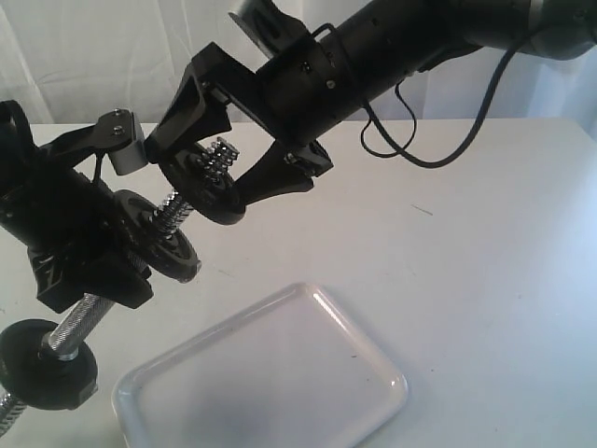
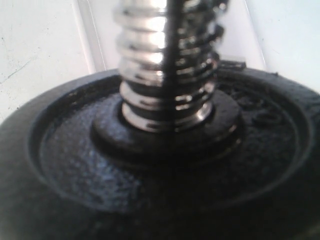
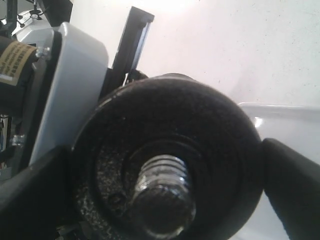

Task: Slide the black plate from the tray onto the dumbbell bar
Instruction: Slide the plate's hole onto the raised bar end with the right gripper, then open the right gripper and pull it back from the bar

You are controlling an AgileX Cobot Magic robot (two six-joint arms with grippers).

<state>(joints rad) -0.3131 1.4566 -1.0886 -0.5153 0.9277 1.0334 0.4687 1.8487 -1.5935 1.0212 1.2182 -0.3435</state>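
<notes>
White curtain (image 1: 84, 56) hangs behind a white counter (image 1: 485, 243), and the tray (image 1: 270, 373) lies at the near edge with nothing on it. Up in the air on the left, the bar (image 1: 79, 322) slants from near left up toward the far right. The left fingers (image 1: 112, 271) are clamped on it partway along. One black disc (image 1: 42, 364) sits at the low near end of the bar, and a second disc (image 1: 173, 250) with a raised rim sits just above the left fingers. The left wrist view shows this rimmed disc (image 2: 150, 200) close up, with the bar's chrome thread (image 2: 165, 75) rising through its hub. The plate (image 1: 201, 191) is off the tray and on the bar's upper end, a little above the rimmed disc and apart from it. The right fingers (image 1: 275, 177) pinch it by its edge from both sides. The threaded tip (image 1: 222, 154) pokes out beyond the plate. In the right wrist view that tip (image 3: 162, 192) comes through the centre hole of the plate (image 3: 200, 120), a finger (image 3: 295, 190) presses on its rim, and a corner of the tray (image 3: 285, 120) shows behind
</notes>
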